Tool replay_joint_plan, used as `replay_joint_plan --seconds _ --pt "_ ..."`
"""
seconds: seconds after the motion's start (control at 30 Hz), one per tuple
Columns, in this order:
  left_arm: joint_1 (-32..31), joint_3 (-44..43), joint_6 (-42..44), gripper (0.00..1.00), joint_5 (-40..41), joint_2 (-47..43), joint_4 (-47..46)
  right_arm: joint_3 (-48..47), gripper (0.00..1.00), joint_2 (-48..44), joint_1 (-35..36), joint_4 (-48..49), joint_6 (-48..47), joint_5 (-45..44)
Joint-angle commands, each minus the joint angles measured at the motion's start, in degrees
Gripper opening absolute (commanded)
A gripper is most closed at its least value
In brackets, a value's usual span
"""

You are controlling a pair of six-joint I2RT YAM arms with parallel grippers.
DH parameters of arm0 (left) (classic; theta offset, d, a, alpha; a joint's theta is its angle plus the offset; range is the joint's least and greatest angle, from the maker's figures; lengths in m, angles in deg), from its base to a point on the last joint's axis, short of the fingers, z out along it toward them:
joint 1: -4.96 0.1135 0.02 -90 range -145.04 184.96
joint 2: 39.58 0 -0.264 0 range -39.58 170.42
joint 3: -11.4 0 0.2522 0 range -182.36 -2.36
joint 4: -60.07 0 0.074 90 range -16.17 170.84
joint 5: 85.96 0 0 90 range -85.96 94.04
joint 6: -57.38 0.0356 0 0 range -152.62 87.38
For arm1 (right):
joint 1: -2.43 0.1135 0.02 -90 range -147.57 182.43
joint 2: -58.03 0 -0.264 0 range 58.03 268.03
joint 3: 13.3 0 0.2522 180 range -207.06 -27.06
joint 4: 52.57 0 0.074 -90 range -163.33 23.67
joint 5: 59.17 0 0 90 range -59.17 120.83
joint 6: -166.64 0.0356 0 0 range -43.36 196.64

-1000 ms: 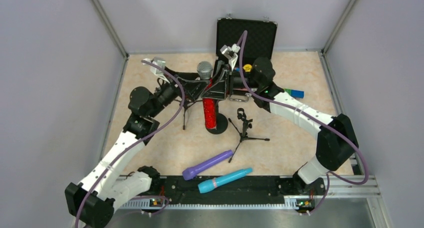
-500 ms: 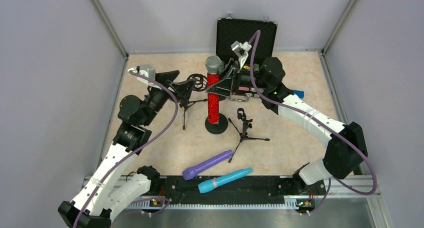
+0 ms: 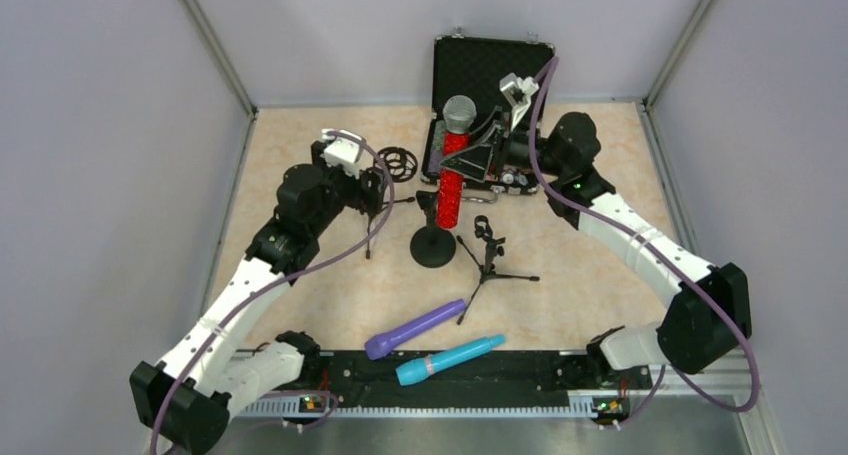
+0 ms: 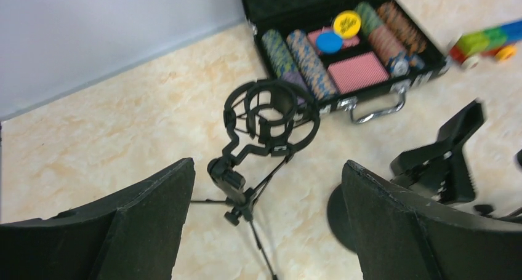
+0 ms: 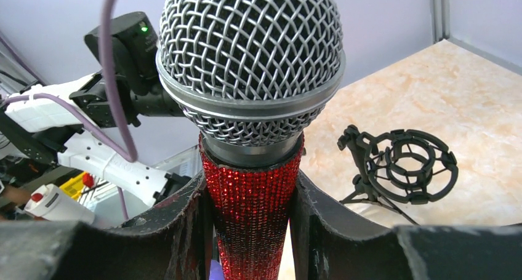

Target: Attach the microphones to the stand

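Observation:
My right gripper (image 3: 472, 160) is shut on the glittery red microphone (image 3: 450, 180), which has a silver mesh head (image 5: 249, 52), and holds it upright and slightly tilted over the black round-base stand (image 3: 433, 247). The grip shows in the right wrist view (image 5: 251, 197). The stand's clip (image 4: 444, 154) is empty. My left gripper (image 3: 372, 187) is open and empty above the tripod stand with a ring shock mount (image 4: 271, 117). The purple microphone (image 3: 415, 327) and the turquoise microphone with a pink band (image 3: 450, 359) lie at the table's near edge.
A small black tripod stand with a clip (image 3: 487, 245) stands right of the round base. An open black case of poker chips (image 4: 345, 43) sits at the back. A colourful toy (image 4: 486, 40) lies to its right. Grey walls enclose the table.
My right gripper has lifted the red microphone up, back and to the right from the round-base stand. My left gripper has drawn away from the microphone and now hangs open over the shock-mount tripod.

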Motion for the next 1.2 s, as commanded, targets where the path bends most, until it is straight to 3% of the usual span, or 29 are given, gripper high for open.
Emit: replay_joint_plan --seconds 0.0,0.3,0.67,0.93,1.03,1.17 --pt "0.17 -1.66 8.52 0.94 0.30 2.73 2.95 0.53 0.00 -3.36 -1.08 -0.75 -2.89 -0.41" --pt "4.01 -0.66 7.20 0.97 -4.67 10.83 0.49 1.48 0.00 -4.73 -2.51 -3.64 -5.00 -0.55" --pt "6.32 -2.53 11.31 0.97 -4.78 21.11 -4.09 1.73 0.00 -4.60 -3.05 -4.82 -6.14 -0.77" --pt "6.94 -2.90 12.33 0.92 -6.42 23.71 -8.27 1.57 0.00 -3.75 -3.13 -4.50 -5.86 -0.58" --pt "6.96 -2.71 12.89 0.82 -6.47 23.63 -8.66 1.57 0.00 -3.58 -3.13 -4.54 -5.77 -0.52" --pt "6.96 -1.73 12.58 0.46 -5.42 22.77 -8.87 1.46 0.00 -3.39 -3.14 -3.99 -5.19 -0.41"
